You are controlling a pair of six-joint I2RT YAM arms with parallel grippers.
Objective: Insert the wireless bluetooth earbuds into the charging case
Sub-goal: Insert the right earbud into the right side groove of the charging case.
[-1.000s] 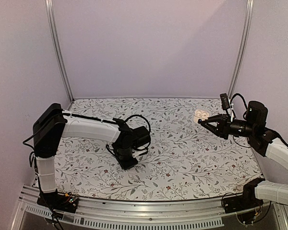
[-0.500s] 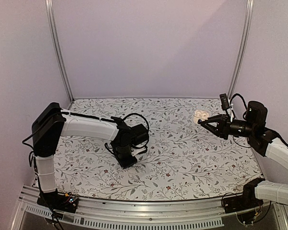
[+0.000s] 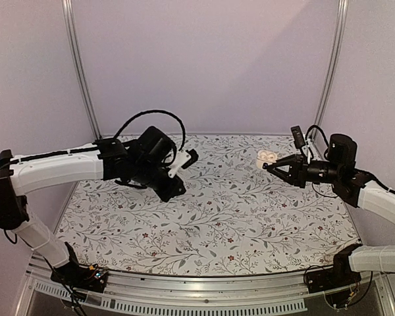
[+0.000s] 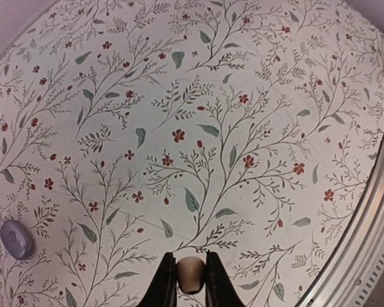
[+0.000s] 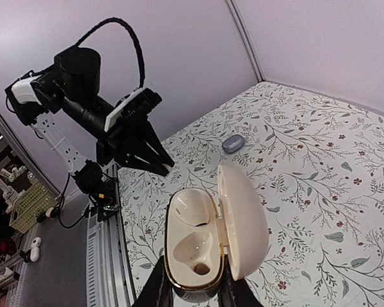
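My left gripper (image 4: 191, 274) is shut on a small beige earbud (image 4: 191, 277), held well above the floral table. In the top view this gripper (image 3: 176, 189) hangs at centre left, pointing down and to the right. My right gripper (image 5: 193, 289) is shut on the cream charging case (image 5: 193, 238), held in the air at the right (image 3: 267, 157). The case's lid (image 5: 244, 220) stands open. Both moulded sockets in the case look empty. In the right wrist view the left gripper's fingertips (image 5: 165, 167) point toward the case from some way off.
A small lilac oval object (image 4: 16, 238) lies on the floral table (image 3: 237, 217), also seen from the right wrist (image 5: 233, 143). An aluminium rail (image 3: 204, 289) runs along the near edge. Lilac walls with metal posts (image 3: 79, 72) close in the back and sides.
My left arm has lifted off the table and swung up and back, its jaws closing on the earbud. The right arm has carried the case slightly to the left.
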